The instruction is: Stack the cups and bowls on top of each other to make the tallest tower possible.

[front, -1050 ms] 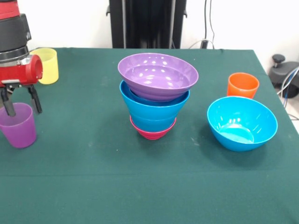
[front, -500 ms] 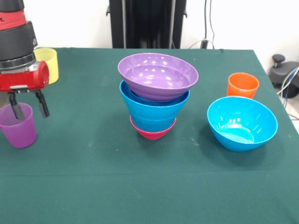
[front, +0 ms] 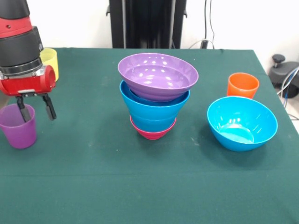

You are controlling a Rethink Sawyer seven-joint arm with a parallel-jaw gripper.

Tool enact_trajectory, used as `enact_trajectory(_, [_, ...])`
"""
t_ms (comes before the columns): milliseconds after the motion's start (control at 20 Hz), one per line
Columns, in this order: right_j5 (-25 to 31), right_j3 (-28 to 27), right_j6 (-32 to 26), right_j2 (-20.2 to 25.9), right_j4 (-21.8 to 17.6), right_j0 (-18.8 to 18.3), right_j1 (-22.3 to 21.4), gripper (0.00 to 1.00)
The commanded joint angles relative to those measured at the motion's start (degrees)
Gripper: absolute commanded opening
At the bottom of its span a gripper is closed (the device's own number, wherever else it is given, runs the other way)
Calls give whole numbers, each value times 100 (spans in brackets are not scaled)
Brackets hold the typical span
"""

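Three tapered plastic cups and several glossy round bowls sit on a green-clothed counter (front: 140, 186). At the centre stands the tower (front: 156, 95): a small magenta bowl (front: 153, 133) at the base, blue bowls (front: 153, 109) nested above it, and a wide shallow purple bowl (front: 158, 76) on top. Well to the right of the tower lies a loose blue bowl (front: 242, 122), smooth and deep, with the opaque orange cup (front: 243, 85) just behind it. Far to the left of the tower stands the translucent purple cup (front: 18, 126), upright, and behind it the translucent yellow cup (front: 50, 63), partly hidden by the arm. The red and black arm hangs vertically on that left side, its claw (front: 35, 108) pointing straight down with its two thin dark fingers (front: 49, 107) spread apart and holding nothing; one finger overlaps the purple cup's rim, the other hangs just beside the cup, on the tower's side.
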Motion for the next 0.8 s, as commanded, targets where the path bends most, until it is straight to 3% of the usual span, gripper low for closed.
enact_trajectory(50, [-249, -75, -893, -415, -608, 279, 249, 100])
enact_trajectory(200, [-205, -147, -966, -393, -622, 245, 310, 100])
enact_trajectory(600, [61, 23, -1103, -303, -495, 114, -116, 100])
enact_trajectory(800, [70, 19, -1144, -313, -507, 70, -125, 100])
